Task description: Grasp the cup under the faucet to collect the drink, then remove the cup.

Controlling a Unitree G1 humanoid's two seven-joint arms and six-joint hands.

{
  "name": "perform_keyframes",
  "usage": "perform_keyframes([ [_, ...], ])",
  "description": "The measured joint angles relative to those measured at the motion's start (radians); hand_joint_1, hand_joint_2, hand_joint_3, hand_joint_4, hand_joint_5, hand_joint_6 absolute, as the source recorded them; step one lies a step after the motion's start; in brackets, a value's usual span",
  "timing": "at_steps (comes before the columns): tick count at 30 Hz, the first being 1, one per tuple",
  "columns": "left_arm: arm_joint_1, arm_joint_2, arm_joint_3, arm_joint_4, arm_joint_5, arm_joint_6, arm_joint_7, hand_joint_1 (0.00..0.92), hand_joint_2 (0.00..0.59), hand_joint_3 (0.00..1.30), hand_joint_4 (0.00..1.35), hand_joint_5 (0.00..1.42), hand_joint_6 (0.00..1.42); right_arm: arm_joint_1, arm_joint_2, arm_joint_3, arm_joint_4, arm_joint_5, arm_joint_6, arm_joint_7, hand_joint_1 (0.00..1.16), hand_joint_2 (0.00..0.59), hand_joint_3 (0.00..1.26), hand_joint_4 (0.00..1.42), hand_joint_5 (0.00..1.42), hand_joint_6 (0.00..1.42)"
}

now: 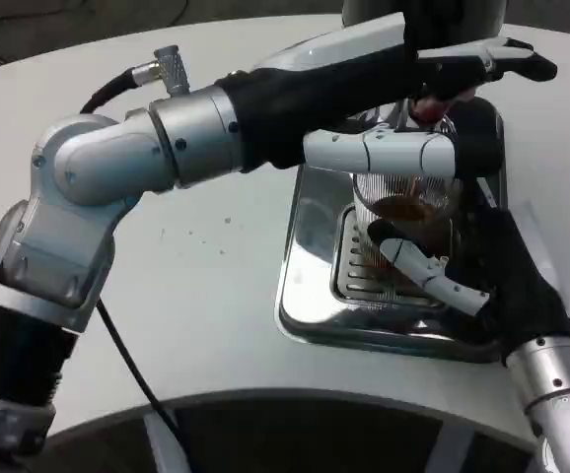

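Cup (403, 212) upright on the tray (310, 246), under the faucet (433, 103), drink inside — my right hand (467, 266) is open around it from the right. Left hand (443, 69) presses the faucet above. Exit path: toward me.

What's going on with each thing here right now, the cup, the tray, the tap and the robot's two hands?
cup: upright on the drip tray, holds some brown drink, not yet gripped by the right hand.
drip tray: shiny metal, flat on the table, cup standing on its grate.
faucet: mostly hidden by the left hand; flow cannot be told.
left hand: reaching over the faucet, touching it.
right hand: fingers open round the cup.
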Motion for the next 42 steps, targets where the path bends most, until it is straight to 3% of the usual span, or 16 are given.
perform_keyframes([
  [23, 0.015, 0.007, 0.008, -0.012, 0.010, -0.002, 0.027, 0.000, 0.103, 0.11, 0.02, 0.07, 0.11, 0.014, 0.071, 0.050, 0.077, -0.074, -0.102, -0.174, 0.62, 0.238, 0.06, 0.21, 0.27, 0.09],
  [36, 0.080, -0.042, 0.121, -0.014, -0.052, -0.094, 0.155, 0.000, 0.100, 0.15, 0.10, 0.15, 0.18, 0.012, 0.087, 0.059, 0.104, -0.085, -0.129, -0.215, 0.61, 0.238, 0.10, 0.23, 0.30, 0.11],
  [42, 0.086, -0.051, 0.132, -0.023, -0.069, -0.110, 0.177, 0.000, 0.109, 0.19, 0.17, 0.21, 0.22, 0.007, 0.094, 0.061, 0.112, -0.092, -0.130, -0.225, 0.62, 0.239, 0.11, 0.23, 0.30, 0.11],
])
